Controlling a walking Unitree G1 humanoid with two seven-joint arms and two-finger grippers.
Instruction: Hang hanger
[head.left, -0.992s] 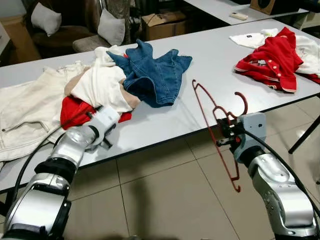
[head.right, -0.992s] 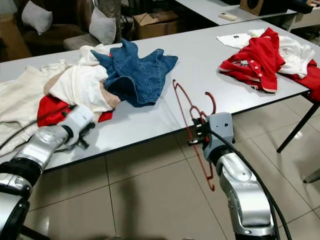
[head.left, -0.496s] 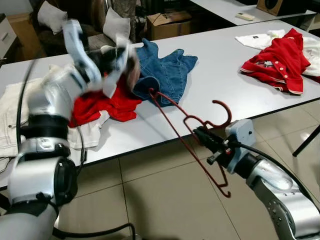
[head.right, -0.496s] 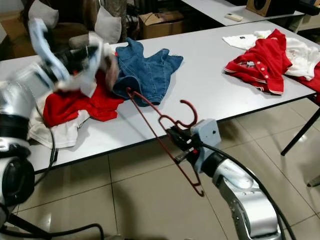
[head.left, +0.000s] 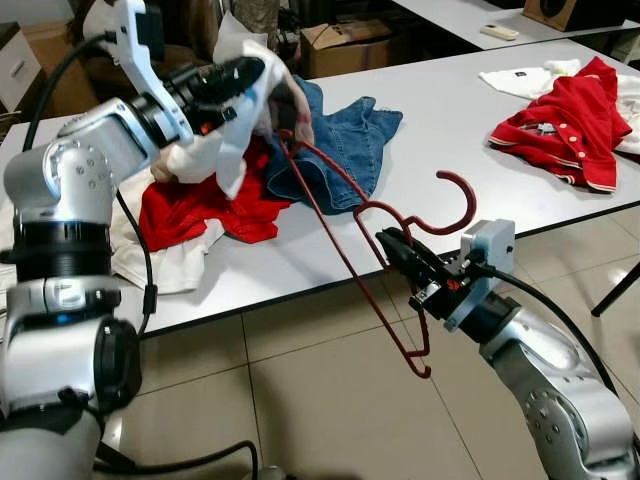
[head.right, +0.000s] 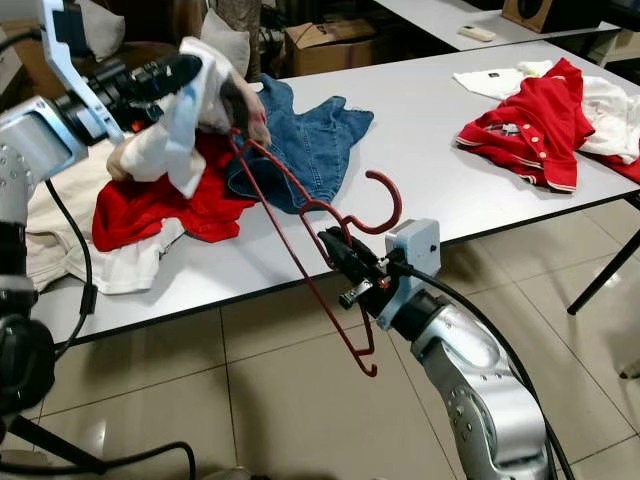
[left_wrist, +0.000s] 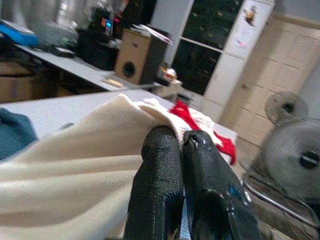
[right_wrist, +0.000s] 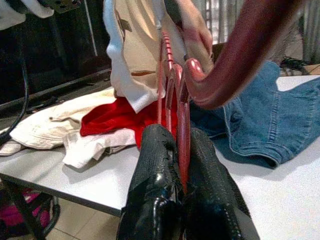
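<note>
A dark red wire hanger (head.left: 345, 215) is clamped near its neck by my right gripper (head.left: 395, 247), held in front of the grey table (head.left: 440, 150). Its hook (head.left: 455, 205) curves up and its far arm reaches toward the cream garment (head.left: 225, 130). That cream garment hangs above the table from my raised left gripper (head.left: 250, 70), which is shut on the cloth. In the left wrist view its fingers (left_wrist: 170, 185) pinch a fold of the cream fabric (left_wrist: 75, 165). In the right wrist view the hanger (right_wrist: 175, 95) points at the garment's opening.
On the table lie a red garment (head.left: 205, 205), a blue denim jacket (head.left: 345, 140) and white clothes (head.left: 165, 270). A red and white pile (head.left: 570, 105) sits at the far right. Tiled floor (head.left: 300, 410) lies before the table; a cardboard box (head.left: 345, 40) and cushions stand behind.
My left gripper has lifted the cream garment up off the table. The right gripper has lifted the hanger so its far arm tip now meets the garment.
</note>
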